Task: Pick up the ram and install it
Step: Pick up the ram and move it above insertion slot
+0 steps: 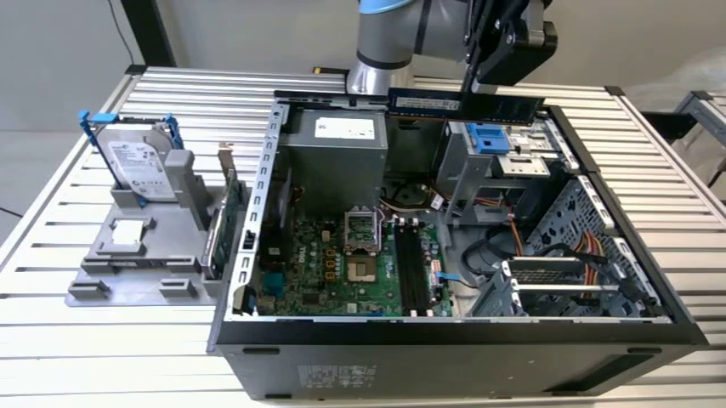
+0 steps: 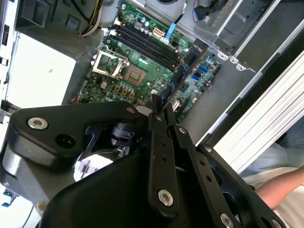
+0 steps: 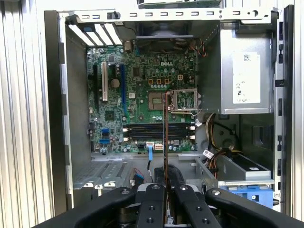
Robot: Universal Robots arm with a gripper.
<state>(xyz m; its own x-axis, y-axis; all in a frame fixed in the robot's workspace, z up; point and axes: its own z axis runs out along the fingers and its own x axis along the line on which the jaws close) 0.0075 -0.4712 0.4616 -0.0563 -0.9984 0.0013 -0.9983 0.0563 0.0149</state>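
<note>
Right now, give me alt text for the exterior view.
The gripper holds the ram above the far end of an open computer case. A hard drive stands on a rack at the exterior view's left.

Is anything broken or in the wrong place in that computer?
Nothing looks broken. The ram is outside the computer case: the tool holds it in the air above the case. The memory slots are empty. The hard drive stands outside too, on a grey stand at the exterior view's left.
</note>
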